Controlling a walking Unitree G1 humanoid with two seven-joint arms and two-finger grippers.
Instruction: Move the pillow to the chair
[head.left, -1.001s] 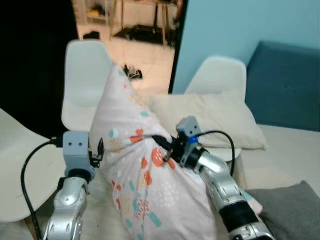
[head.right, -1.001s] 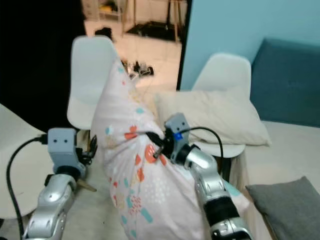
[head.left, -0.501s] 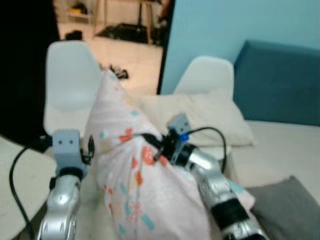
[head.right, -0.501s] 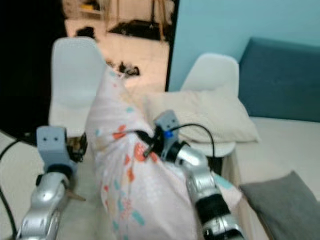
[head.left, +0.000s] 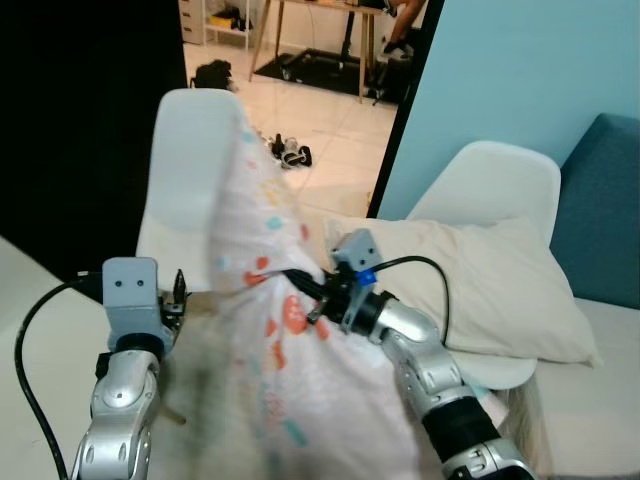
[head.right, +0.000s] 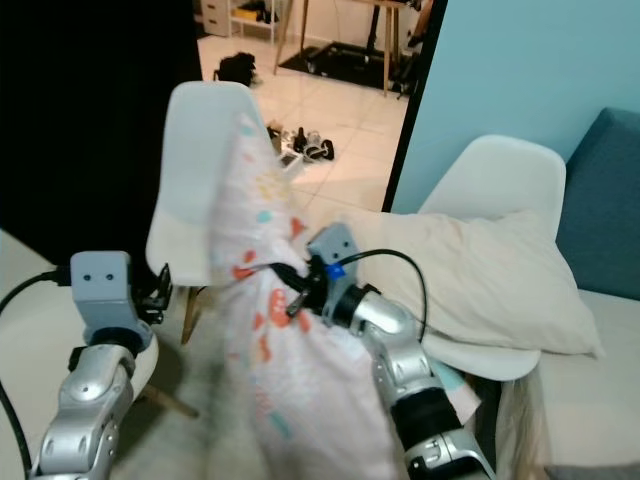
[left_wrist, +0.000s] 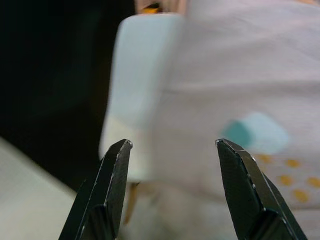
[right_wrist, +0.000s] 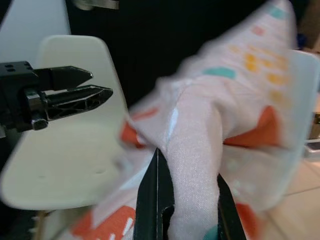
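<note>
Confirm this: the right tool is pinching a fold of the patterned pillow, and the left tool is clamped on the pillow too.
Not quite. The right tool does pinch a fold of the patterned pillow, but the left tool is open, not clamped; the left wrist view shows its fingers spread apart with the pillow beyond them.

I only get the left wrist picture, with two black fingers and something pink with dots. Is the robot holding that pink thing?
Observer: Yes, but with the other arm. The right gripper is pinched shut on a fold of the pink patterned fabric pillow.
Operator: So what is my left one doing?
Observer: The left gripper is open beside the pillow, gripping nothing.
Operator: Is there a chair anywhere?
Observer: A white plastic chair stands right behind the pillow, and a second white chair already carries a cream pillow.
</note>
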